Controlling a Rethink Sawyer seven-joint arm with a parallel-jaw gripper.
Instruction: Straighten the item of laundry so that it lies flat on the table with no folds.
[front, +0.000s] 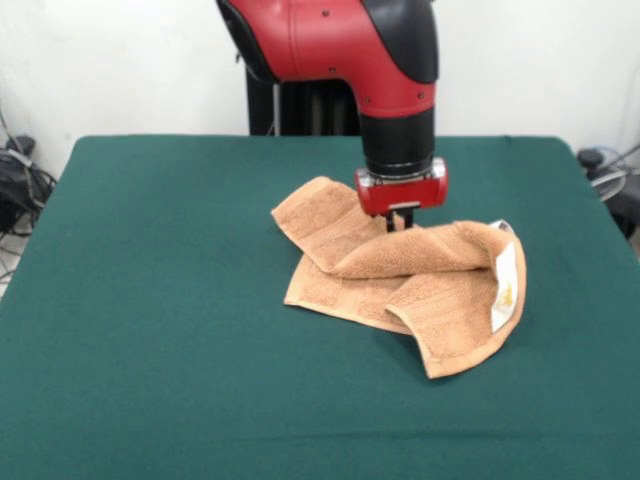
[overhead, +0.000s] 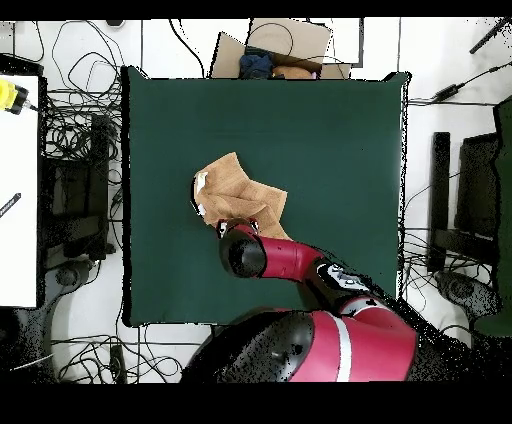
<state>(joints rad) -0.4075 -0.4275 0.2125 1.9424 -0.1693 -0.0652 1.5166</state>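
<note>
The orange-tan towel (front: 400, 275) lies crumpled right of the middle of the green table (front: 150, 300), with folded layers and a white tag (front: 505, 285) at its right edge. My gripper (front: 402, 222) comes straight down onto the towel's raised upper fold, and its fingers are closed on a pinch of the cloth. In the overhead view the towel (overhead: 240, 190) lies left of the table's (overhead: 330, 150) middle, and the arm's red wrist (overhead: 245, 255) covers the gripper and the towel's near edge.
A cardboard box (overhead: 275, 50) with clothes sits beyond the table's far edge in the overhead view. Cables (overhead: 75, 140) and a white bench (overhead: 18, 190) lie to the left, and dark equipment (overhead: 470, 200) to the right. Green felt shows on all sides of the towel.
</note>
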